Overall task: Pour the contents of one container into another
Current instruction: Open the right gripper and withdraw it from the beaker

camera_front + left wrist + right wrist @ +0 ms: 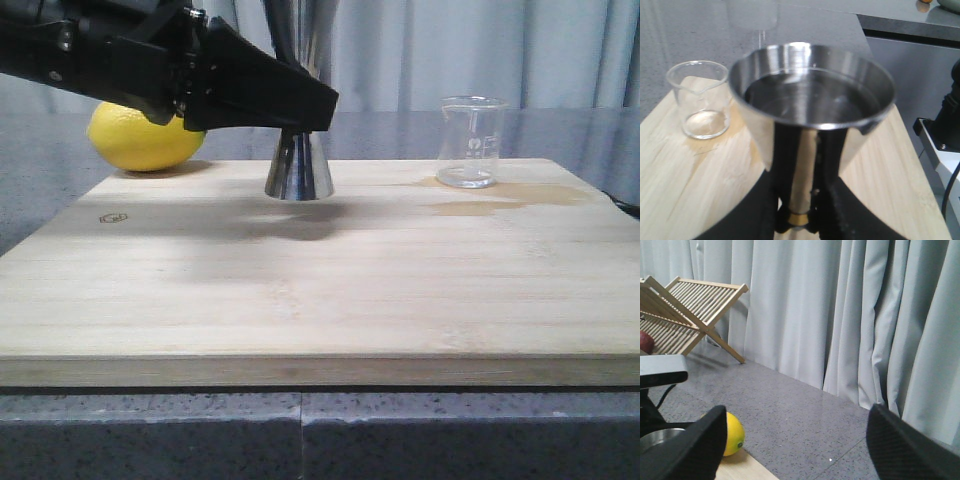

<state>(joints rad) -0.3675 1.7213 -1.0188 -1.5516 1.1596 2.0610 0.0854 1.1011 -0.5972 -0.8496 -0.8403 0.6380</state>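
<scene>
The steel jigger (299, 170) is held upright above the wooden board (300, 300), left of centre at the back. My left gripper (310, 112) is shut on its narrow waist, the black fingers hiding the gold band in the front view. In the left wrist view the jigger's upper cup (812, 95) holds clear liquid and the gold band (799, 218) shows between the fingers. The glass beaker (470, 142) stands upright at the back right of the board, almost empty (700, 100). My right gripper (798, 445) is open, raised away from both, holding nothing.
A lemon (145, 135) lies behind the board's back left corner, on the grey counter. A wet patch (500, 195) spreads around the beaker. A wooden dish rack (690, 310) stands farther back by the curtains (840, 315).
</scene>
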